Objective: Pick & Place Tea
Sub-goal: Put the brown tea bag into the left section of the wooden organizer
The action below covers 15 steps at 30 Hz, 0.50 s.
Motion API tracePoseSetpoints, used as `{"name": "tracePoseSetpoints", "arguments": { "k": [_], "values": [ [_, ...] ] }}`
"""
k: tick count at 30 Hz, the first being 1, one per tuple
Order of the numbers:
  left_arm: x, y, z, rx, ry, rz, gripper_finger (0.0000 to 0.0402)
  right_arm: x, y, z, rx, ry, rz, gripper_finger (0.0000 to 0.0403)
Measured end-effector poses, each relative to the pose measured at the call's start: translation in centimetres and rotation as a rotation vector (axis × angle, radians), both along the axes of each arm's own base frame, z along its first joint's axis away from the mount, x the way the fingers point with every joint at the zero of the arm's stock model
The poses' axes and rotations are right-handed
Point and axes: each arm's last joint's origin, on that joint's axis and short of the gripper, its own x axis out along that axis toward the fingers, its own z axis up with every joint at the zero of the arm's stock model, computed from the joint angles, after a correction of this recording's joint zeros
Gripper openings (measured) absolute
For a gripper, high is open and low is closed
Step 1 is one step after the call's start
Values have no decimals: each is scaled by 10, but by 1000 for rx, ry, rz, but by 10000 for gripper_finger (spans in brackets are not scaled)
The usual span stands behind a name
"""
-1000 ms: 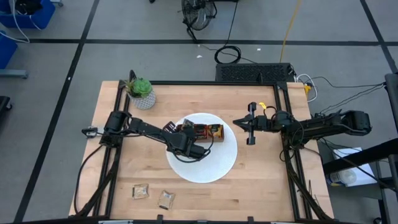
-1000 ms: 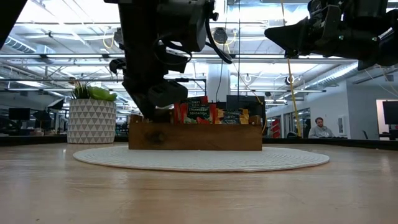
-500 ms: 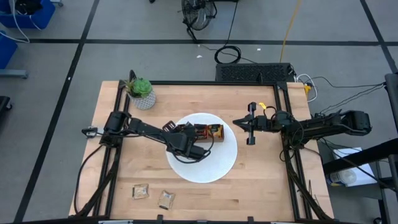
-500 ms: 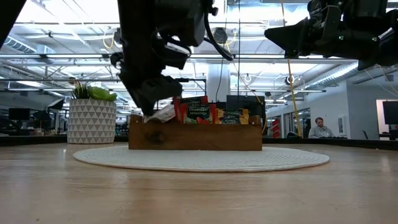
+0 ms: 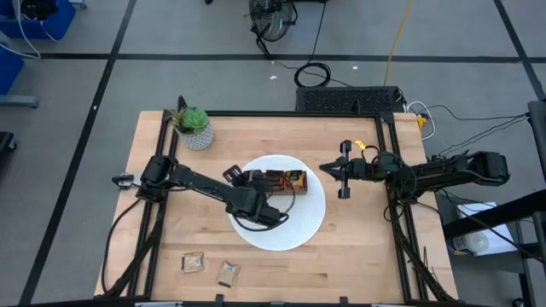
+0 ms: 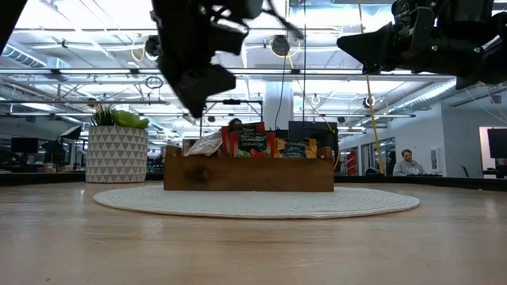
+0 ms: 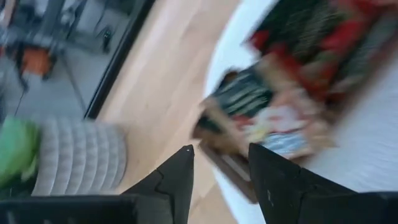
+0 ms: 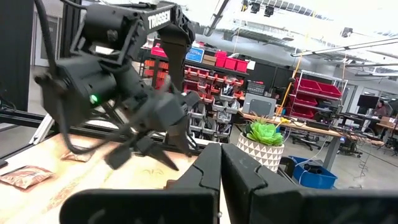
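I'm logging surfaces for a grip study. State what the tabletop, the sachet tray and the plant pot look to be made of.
Tabletop: pale wood with visible plank seams and grain, low sheen.
Sachet tray: darker brown wood, matte, grain faint in the low view.
Plant pot: white with a grey triangle pattern, smooth; probably ceramic, though painted plastic would look alike.

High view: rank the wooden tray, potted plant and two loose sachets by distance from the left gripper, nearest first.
From the left gripper:
1. Wooden tray, beside it on the white plate.
2. Potted plant, back-left corner.
3. Loose sachets, near the table's front-left edge.
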Motion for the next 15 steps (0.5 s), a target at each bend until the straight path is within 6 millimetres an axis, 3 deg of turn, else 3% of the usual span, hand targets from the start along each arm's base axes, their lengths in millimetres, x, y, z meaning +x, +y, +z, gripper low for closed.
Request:
{"name": "tracePoseSetpoints", "arguments": {
  "k": [8,15],
  "values": [
    [20,-34,1,-140,18,-402,141,0,0,-2,2,18,0,0],
    [3,-32,-8,-60,95,-377,16,-4,1,-4,1,84,3,0]
  ]
}}
